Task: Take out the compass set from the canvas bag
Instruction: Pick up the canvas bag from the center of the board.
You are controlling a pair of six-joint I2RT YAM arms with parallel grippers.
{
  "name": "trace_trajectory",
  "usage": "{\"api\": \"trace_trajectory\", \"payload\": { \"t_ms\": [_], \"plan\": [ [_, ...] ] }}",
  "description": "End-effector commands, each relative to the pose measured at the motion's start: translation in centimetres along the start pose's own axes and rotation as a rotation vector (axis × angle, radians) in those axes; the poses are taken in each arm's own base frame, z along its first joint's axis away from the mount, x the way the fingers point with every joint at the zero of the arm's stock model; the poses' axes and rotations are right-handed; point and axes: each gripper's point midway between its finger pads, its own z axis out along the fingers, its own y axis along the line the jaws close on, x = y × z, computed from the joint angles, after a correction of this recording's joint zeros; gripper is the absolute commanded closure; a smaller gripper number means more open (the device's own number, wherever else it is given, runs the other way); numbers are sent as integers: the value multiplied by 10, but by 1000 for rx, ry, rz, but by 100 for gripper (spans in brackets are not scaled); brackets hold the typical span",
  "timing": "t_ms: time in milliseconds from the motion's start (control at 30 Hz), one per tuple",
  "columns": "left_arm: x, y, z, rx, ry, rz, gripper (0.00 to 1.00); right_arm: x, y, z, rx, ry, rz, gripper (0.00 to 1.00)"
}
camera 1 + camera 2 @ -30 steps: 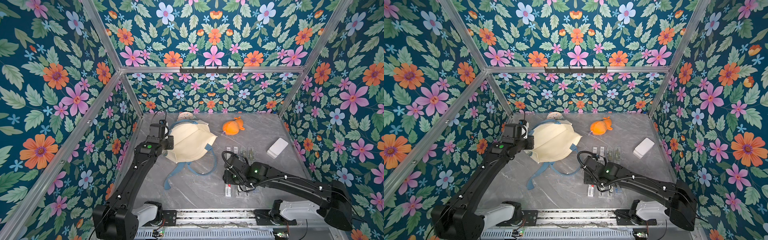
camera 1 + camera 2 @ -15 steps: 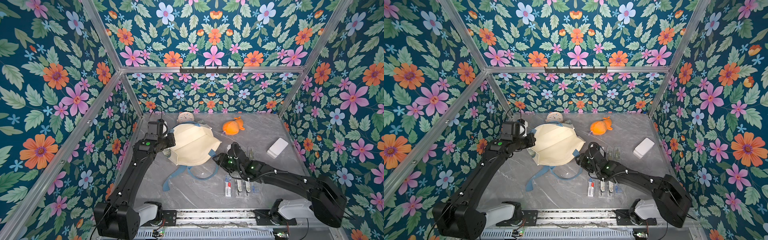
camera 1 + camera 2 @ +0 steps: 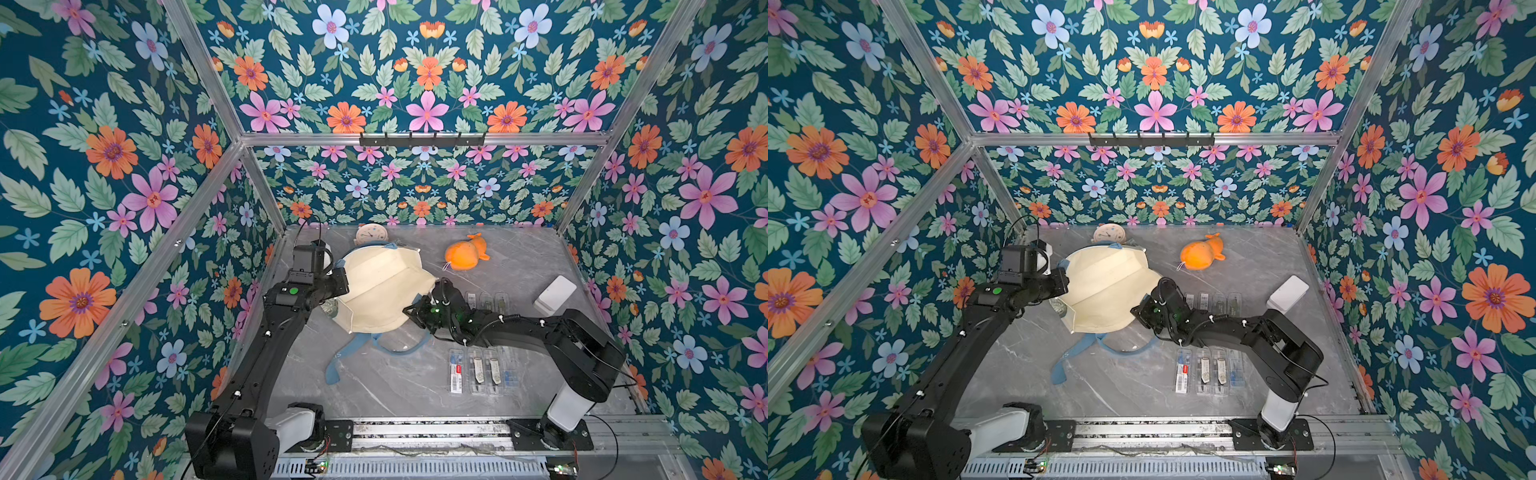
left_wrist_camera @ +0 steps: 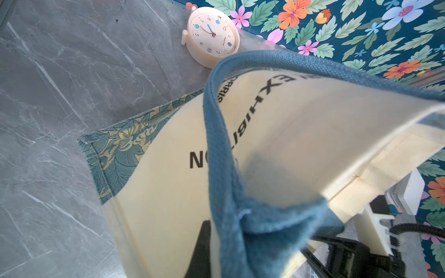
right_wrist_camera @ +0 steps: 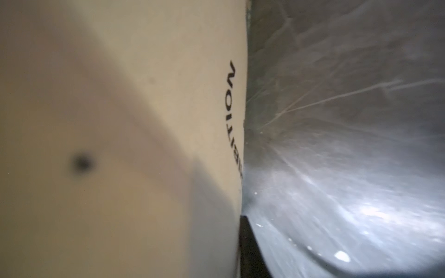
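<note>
Far-left side: left gripper (image 3: 340,287) closed on the canvas bag (image 3: 382,291) at its left rim. The left wrist view shows a dusty-blue strap (image 4: 216,144) and cream cloth bunched between the dark fingers. The bag sits left of centre on the grey marbled table (image 3: 395,399), tented up between both arms, with its loose handle loops (image 3: 334,372) trailing toward the near edge. The cloth is stiff woven canvas that holds its creases, with black block lettering (image 4: 260,113) and a green leaf-print patch (image 4: 115,149) along one edge. A round cream clock (image 3: 371,235) stands just beyond the bag, by the far wall. Next, right gripper (image 3: 413,309), shut on the bag's right rim: in the right wrist view the canvas runs straight into its dark finger, though blurred. No compass set in sight; judged to be hidden in the bag. Step in hand, as I read it, is spreading the mouth. To do it well, draw the two rims apart evenly and lift slowly, so the canvas neither slips nor folds over what is inside. Right of the bag are a soft orange plush toy (image 3: 463,254) and two rows of flat clear packs (image 3: 478,370) (image 3: 486,300), contents too small to name. Farthest right is a smooth white box (image 3: 555,294).
</note>
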Motion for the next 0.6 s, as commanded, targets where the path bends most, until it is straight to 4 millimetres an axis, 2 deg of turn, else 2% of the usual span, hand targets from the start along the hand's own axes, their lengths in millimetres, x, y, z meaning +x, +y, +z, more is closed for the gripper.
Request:
{"api": "trace_trajectory", "payload": {
  "t_ms": [0,267,433,567],
  "plan": [
    [-5,-5,-3,19,-15,15,100,-6,5,-10,57,23,-40,100],
    [10,-11,-6,52,90,-14,100,-38,48,-51,178,157,-155,100],
    [26,-32,-6,181,142,-133,100,-73,65,-70,211,156,-206,100],
    [34,-58,-2,239,167,-166,100,-107,78,-73,216,119,-253,100]
  ]
}}
